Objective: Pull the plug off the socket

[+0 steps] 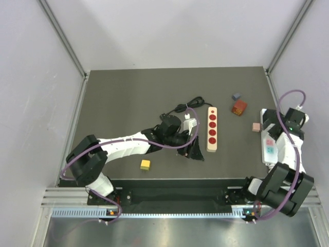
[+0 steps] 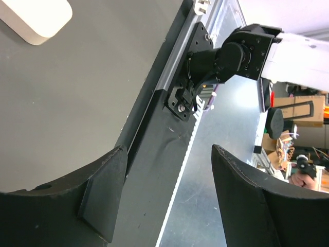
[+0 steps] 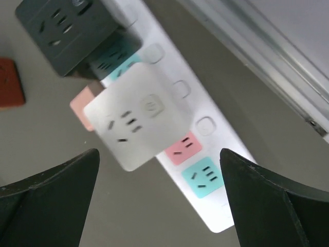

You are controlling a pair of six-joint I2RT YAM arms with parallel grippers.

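Note:
A black cable lies coiled just left of the beige power strip with red sockets, joined to its far end. My left gripper is open and empty near that strip's near end. In the left wrist view only a corner of the strip shows. My right gripper hovers open over a white power strip with pink and teal sockets. A white cube adapter and a dark grey cube adapter sit on that strip.
A yellow block lies near the front edge. A red-brown block, a small dark block and a pink block lie at the back right. The right arm's base stands past the table's front rail.

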